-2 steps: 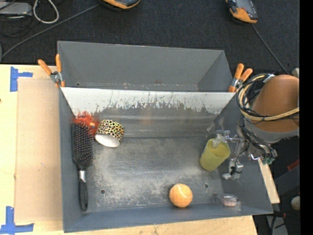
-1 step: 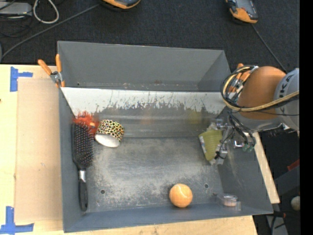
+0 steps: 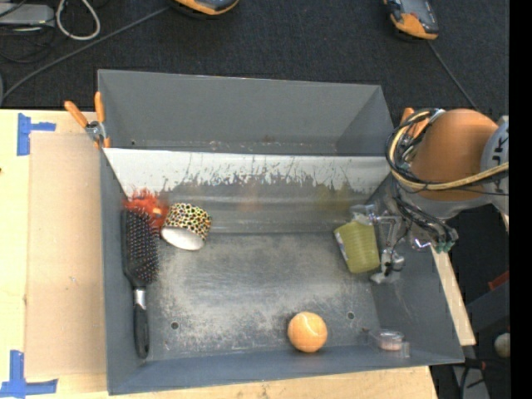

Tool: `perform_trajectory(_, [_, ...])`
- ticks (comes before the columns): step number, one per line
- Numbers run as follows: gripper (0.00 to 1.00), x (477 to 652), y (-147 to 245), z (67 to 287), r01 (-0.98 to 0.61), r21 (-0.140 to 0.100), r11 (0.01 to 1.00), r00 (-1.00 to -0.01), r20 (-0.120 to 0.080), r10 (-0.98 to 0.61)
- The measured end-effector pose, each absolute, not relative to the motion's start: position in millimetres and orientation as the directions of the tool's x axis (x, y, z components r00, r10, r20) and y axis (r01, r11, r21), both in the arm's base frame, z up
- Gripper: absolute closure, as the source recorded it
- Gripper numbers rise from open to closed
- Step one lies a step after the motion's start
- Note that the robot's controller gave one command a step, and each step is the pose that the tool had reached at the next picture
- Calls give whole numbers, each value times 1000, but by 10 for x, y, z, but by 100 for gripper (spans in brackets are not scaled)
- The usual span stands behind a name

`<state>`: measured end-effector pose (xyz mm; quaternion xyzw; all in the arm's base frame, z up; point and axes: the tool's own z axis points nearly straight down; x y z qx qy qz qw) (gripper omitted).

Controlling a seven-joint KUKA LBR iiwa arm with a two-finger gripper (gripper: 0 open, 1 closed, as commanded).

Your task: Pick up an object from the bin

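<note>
My gripper [image 3: 385,256] hangs low at the bin's right side, under the arm's orange cover. Right against its left side lies an olive-green rectangular pad [image 3: 358,247], tilted, close to the right wall. Whether the pad is gripped or only touched I cannot make out. An orange ball [image 3: 307,332] rests near the front wall, lower left of the gripper. A small clear object [image 3: 389,339] sits in the front right corner.
On the left side lie a leopard-print roll [image 3: 186,224], a black hairbrush [image 3: 140,274] along the left wall, and a red-orange fuzzy thing [image 3: 146,204] above the brush. The bin's walls slope inward.
</note>
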<state>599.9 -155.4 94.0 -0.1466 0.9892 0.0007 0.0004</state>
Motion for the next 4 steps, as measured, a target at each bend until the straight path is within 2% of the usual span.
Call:
perform_trajectory(1, [0,6083,-1528,780,50,2,999,-999,-4,50])
perform_trajectory(2, [100,6062,-1524,750,-278,6,961,-961,-15,-278])
perform_trajectory(3, [100,6062,-1522,752,-279,6,960,-960,-15,-279])
perform_trajectory(4, [100,6046,-1520,858,-281,6,960,-960,-12,-281])
